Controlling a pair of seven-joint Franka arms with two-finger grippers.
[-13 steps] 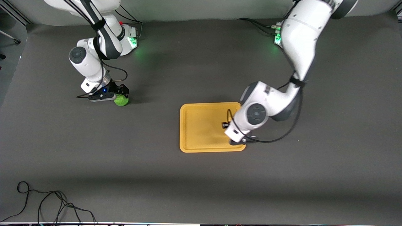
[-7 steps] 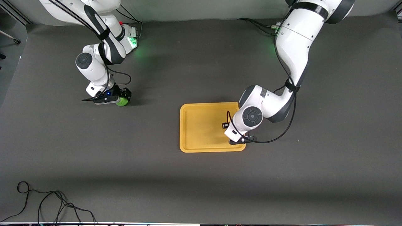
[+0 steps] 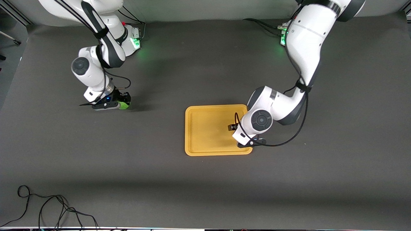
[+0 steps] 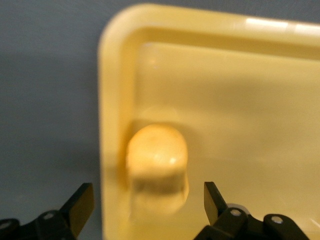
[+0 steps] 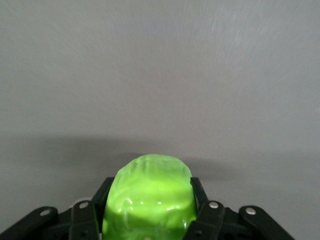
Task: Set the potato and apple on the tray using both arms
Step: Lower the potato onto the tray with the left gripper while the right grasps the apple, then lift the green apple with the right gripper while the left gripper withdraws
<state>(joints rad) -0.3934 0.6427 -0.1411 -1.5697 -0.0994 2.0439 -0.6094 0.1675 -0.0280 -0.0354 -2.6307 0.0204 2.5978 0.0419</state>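
**Potato on tray, apple gripped**

Left end effector (image 4: 145, 210) hangs over the tray (image 3: 205, 128) at the corner nearest the left arm's end and the front camera, fingers spread wide; the potato (image 4: 156, 159) lies in the tray just inside the rim, between the fingers but untouched. Right end effector (image 3: 120, 103) sits toward the right arm's end of the worktop (image 3: 205, 186), well apart from the tray, fingers pinching the apple (image 5: 149, 195) on both sides.
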